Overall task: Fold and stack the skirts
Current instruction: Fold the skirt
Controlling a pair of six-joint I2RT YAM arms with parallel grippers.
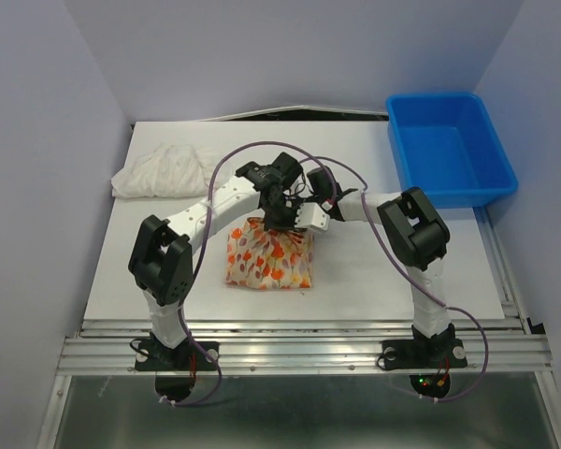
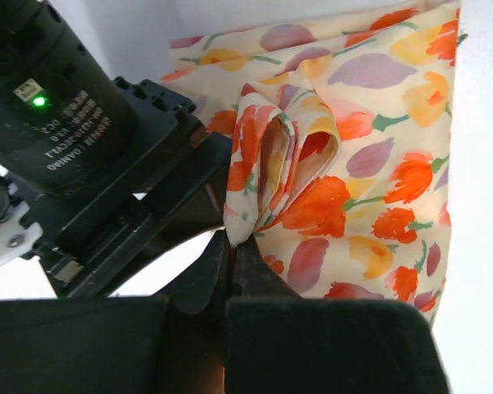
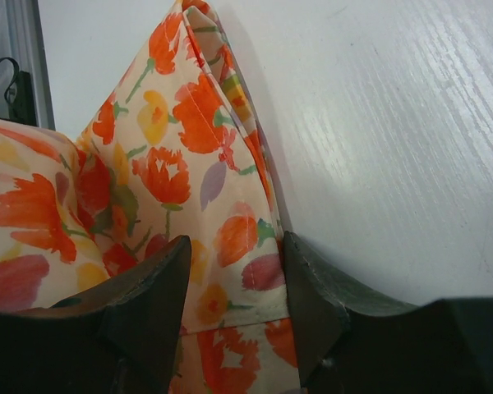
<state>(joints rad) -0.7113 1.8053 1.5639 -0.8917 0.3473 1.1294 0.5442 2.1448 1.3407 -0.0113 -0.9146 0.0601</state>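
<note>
Pinched tight, the left claw (image 2: pixel 230 246) holds a raised fold of the printed skirt (image 2: pixel 378 164), whose hemmed edge runs just right of it, with bare table (image 1: pixel 355 281) past that. Half-closed, the right claw (image 3: pixel 234 279) has its fingers apart around the same skirt, not gripping it (cloth fills the gap), and open tabletop stretches to its right. Well beyond and left of both claws the white skirt (image 1: pixel 164 173) lies crumpled near the table's edge, while the blue bin (image 1: pixel 449 150) sits apart to the right.
</note>
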